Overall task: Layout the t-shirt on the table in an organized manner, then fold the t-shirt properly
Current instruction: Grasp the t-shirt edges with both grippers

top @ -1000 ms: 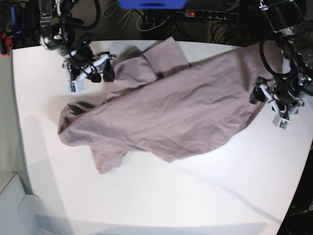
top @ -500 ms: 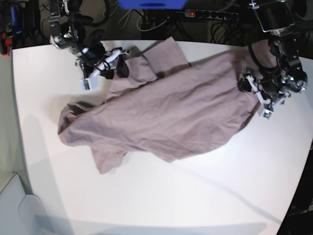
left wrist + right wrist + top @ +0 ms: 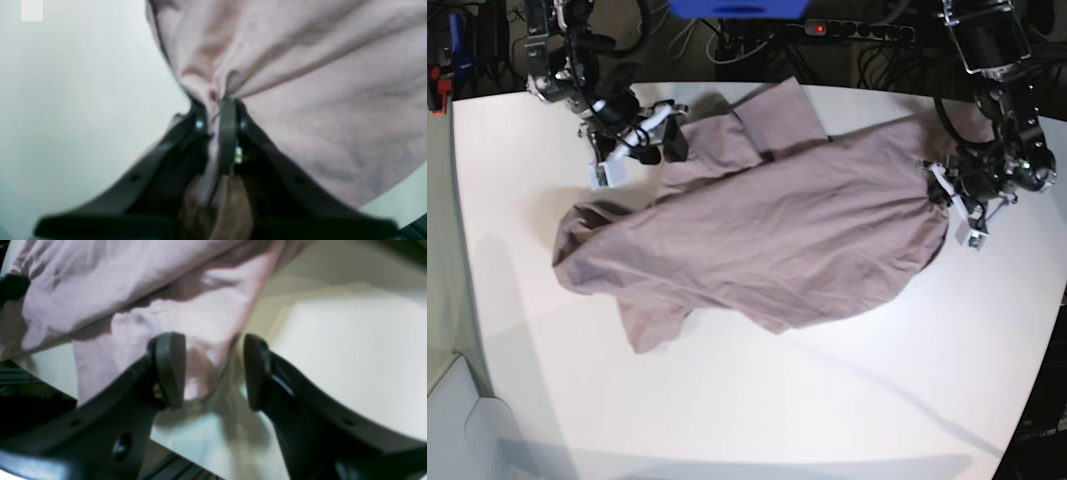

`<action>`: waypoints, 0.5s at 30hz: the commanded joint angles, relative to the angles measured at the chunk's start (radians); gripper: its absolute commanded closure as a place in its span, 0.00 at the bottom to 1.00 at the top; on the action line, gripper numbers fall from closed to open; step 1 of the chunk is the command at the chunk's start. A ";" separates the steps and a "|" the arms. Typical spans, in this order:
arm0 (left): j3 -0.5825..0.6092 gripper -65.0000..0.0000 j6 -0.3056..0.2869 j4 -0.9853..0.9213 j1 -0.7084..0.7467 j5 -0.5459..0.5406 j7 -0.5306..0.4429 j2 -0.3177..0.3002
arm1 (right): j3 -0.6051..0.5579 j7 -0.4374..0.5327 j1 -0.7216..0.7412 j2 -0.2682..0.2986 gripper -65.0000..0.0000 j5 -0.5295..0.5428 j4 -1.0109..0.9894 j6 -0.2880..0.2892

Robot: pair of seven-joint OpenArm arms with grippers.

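The t-shirt (image 3: 767, 240) lies crumpled across the middle of the table (image 3: 757, 410) in the base view, spread diagonally from a bunched lobe at centre left of the frame up to its far edge at the right. One flap reaches toward the upper centre of the frame, and a small tongue of cloth hangs down at lower left of the heap. It is wrinkled all over and nowhere flat.

At the right edge of the base view the left gripper (image 3: 942, 190) sits right at the shirt's right-hand border. Its wrist view settles the matter: the left gripper (image 3: 220, 110) has its jaws pressed together on a gathered pinch of the t-shirt (image 3: 317, 83), with folds radiating from the pinch toward the top and right of that frame (the picture is soft, but the cloth clearly passes between the pads). White table (image 3: 66, 100) fills the left of that view.

In the upper left of the base view the right gripper (image 3: 667, 140) hovers above the shirt's upper-left corner. In its wrist view the right gripper (image 3: 213, 370) stands with jaws apart, the edge of the t-shirt (image 3: 150, 300) lying between and behind the pads, the table (image 3: 350, 356) bare to the right of the frame. It grips nothing.
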 commanded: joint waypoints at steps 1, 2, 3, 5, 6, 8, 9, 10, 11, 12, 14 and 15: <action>0.001 0.94 0.003 -0.008 0.002 0.041 0.041 -0.007 | -0.010 0.018 0.003 0.004 0.56 0.015 0.016 0.007; 0.001 0.94 0.003 -0.008 0.002 0.041 0.041 -0.007 | -0.022 0.018 0.003 0.004 0.56 0.015 0.016 0.007; 0.001 0.94 0.003 -0.008 0.002 0.041 0.041 -0.007 | -0.039 0.019 0.007 0.004 0.56 0.015 0.016 0.007; 0.001 0.94 0.003 -0.008 0.002 0.041 0.041 -0.007 | -0.076 0.018 0.023 0.004 0.56 0.015 0.014 0.007; 0.001 0.94 0.003 -0.007 0.002 0.041 0.041 -0.005 | -0.091 0.018 0.026 0.004 0.56 0.015 0.008 0.007; 0.001 0.94 0.003 -0.007 0.003 0.041 0.041 -0.005 | -0.114 0.026 0.030 0.004 0.56 0.015 -0.012 0.007; 0.001 0.94 0.003 -0.007 0.005 0.041 0.041 -0.005 | -0.122 0.026 0.043 0.004 0.56 0.015 -0.024 0.007; 0.001 0.94 0.003 -0.007 0.006 0.041 0.041 -0.005 | -0.128 0.026 0.053 0.004 0.56 0.015 -0.037 0.007; 0.001 0.94 0.003 -0.007 0.008 0.041 0.041 -0.005 | -0.133 0.026 0.059 0.004 0.56 0.015 -0.053 0.007; 0.001 0.94 0.003 -0.007 0.008 0.041 0.041 -0.005 | -0.133 0.026 0.060 0.004 0.58 0.017 -0.067 0.007; 0.001 0.94 0.003 -0.007 0.009 0.041 0.041 -0.005 | -0.130 0.026 0.063 0.004 0.66 0.017 -0.078 0.007; 0.000 0.94 0.003 -0.007 0.009 0.041 0.041 -0.005 | -0.128 0.027 0.063 0.004 0.73 0.017 -0.076 0.007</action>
